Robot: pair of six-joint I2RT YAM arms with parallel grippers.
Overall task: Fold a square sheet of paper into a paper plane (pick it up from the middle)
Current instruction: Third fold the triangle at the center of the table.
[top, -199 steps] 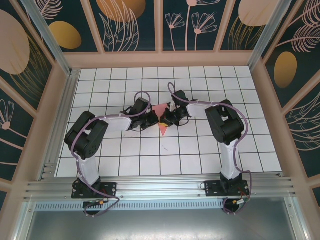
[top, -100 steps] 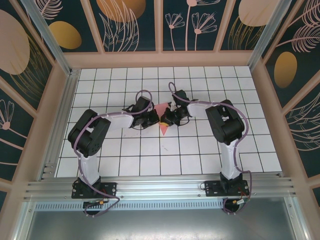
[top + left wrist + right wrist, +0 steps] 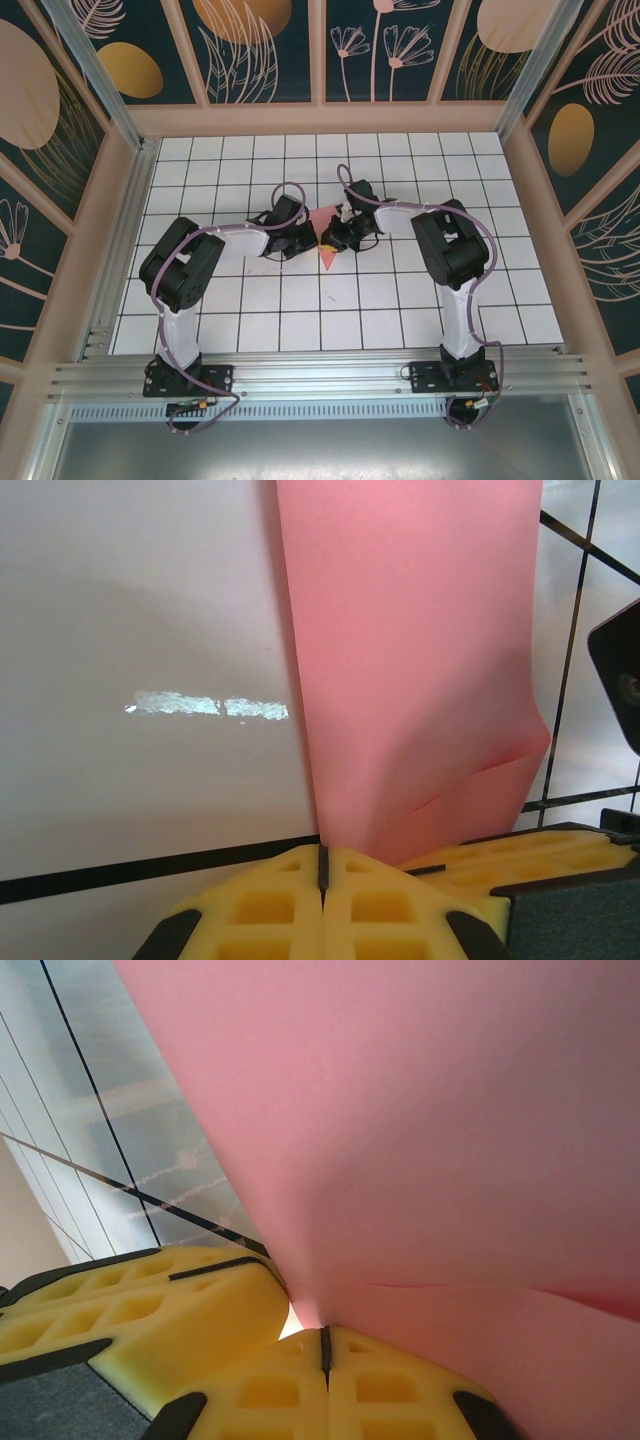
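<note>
Pressing its two yellow pads flat together, the left gripper leaves only a thin dark seam between them, fully clenched. The near edge of the pink paper runs straight down to that seam and touches the pads. Whether a sliver of it is caught between them cannot be told. From there the paper stretches away over the white tiled table, with a short crease and a raised bulge on its right side.

The right gripper is clenched just as tightly, pad against pad. The paper comes down to the top of its seam and sweeps up and over it in a broad curve, lifted off the surface there. Again a pinch cannot be confirmed. A yellow finger of the other arm lies just beside it, on the left of that view.

From above, the two grippers meet tip to tip near the middle of the table, the paper between them – a folded shape, wide at the far side and narrowing to a point towards the arm bases.
</note>
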